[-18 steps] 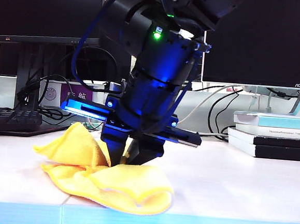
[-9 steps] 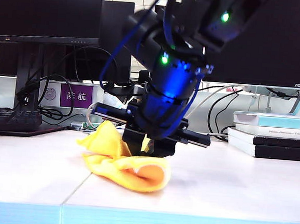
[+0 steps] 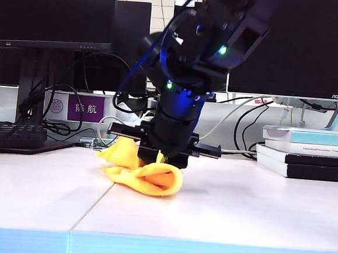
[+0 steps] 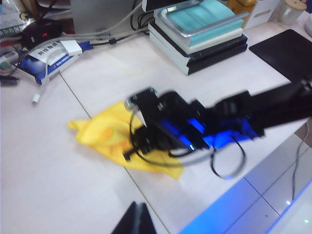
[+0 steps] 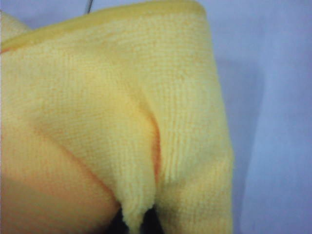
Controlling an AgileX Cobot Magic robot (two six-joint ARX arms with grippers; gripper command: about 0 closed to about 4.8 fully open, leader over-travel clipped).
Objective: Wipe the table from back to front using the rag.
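The yellow rag (image 3: 145,174) lies bunched on the pale table (image 3: 238,208), near its seam and well back from the blue front edge. My right gripper (image 3: 162,159) points down into the rag and is shut on a fold of it. In the right wrist view the rag (image 5: 122,122) fills the frame, and a ridge of cloth is pinched in the right gripper (image 5: 141,222) between its dark fingers. In the left wrist view the rag (image 4: 102,131) shows partly under the right arm (image 4: 170,124). My left gripper (image 4: 138,208) hangs shut and empty above the table, apart from the rag.
A stack of books (image 3: 307,152) stands at the back right, a keyboard (image 3: 13,135) at the back left, with monitors and cables behind. In the left wrist view I see the books (image 4: 200,34), a black mat (image 4: 285,51) and a blue-white box (image 4: 48,53).
My right gripper has carried the rag from near the front edge toward the back and to the right. The rag has bunched into a smaller heap. The left gripper stays put.
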